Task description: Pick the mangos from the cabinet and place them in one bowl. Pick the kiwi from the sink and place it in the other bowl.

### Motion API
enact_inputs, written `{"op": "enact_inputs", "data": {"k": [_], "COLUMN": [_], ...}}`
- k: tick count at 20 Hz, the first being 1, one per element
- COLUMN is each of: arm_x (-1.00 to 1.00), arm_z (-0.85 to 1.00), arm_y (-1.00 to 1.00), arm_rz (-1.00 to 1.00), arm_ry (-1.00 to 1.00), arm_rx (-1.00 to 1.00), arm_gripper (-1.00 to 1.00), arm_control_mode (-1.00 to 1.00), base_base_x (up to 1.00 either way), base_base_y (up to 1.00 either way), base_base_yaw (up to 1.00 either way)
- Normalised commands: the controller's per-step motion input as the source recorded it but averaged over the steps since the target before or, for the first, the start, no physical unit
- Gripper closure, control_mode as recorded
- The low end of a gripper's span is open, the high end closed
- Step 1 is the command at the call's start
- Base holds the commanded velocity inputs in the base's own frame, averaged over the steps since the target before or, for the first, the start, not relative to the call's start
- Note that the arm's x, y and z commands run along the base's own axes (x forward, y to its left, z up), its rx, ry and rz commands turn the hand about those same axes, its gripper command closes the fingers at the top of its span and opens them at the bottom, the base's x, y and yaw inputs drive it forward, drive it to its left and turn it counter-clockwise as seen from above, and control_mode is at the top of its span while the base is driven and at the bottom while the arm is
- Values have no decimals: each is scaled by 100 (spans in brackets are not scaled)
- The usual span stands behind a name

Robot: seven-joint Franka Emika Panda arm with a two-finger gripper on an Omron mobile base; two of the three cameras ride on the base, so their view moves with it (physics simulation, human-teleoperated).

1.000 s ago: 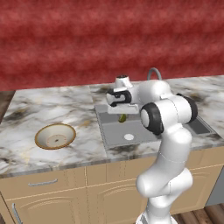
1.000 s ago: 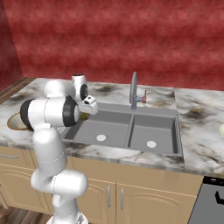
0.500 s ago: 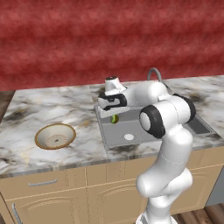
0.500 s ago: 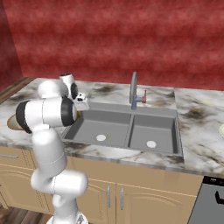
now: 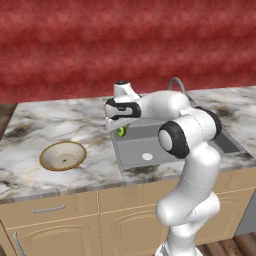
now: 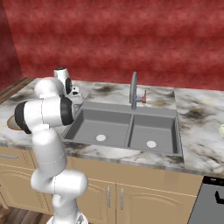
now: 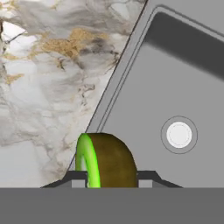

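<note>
Closest to the hand camera: the kiwi [image 7: 105, 159], brown-skinned with a bright green cut edge, clamped between the two dark fingertips of the tool [image 5: 120, 129], so picked up and off the basin floor. Just beyond it, the left rim of the sink [image 7: 131, 57], with the marbled worktop [image 7: 48, 65] on one side and the grey basin with its white drain on the other; judged from this, carried right over the sink's edge, heading out toward the worktop. In the left base view, seen as a small green spot [image 5: 121, 131] under the wrist, above the sink's left border [image 5: 116, 145]. Further left on the worktop [image 5: 30, 165], well apart from the tool: the other bowl [image 5: 63, 155], shallow, tan-brown rimmed, pale inside and holding nothing yet. So, kiwi half of the job: grasp done, carry under way, drop into that bowl left to do. Far side, in the right base view: the curved faucet [image 6: 134, 89] behind both basins [image 6: 127, 127], no fruit lying in either. A pale sliver at the right edge [image 6: 222, 131], too cut off to identify. No mangos, cabinet shelf or deep cream bowl to judge from here, so progress on that half impossible to tell.
</note>
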Motion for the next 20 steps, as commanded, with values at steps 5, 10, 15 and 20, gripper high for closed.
{"op": "enact_inputs", "data": {"k": [5,10,15,20], "arm_x": [0,0,-8,-28], "arm_z": [5,0,3,2], "arm_y": [82,86,87,74], "arm_rz": [19,22,20,15], "arm_ry": [6,7,3,2], "arm_rx": [-2,-4,0,0], "arm_gripper": [100,100,100,100], "arm_control_mode": [-100,-100,-100,-100], "base_base_x": [0,0,0,0], "base_base_y": [0,0,0,0], "base_base_yaw": [0,0,0,0]}}
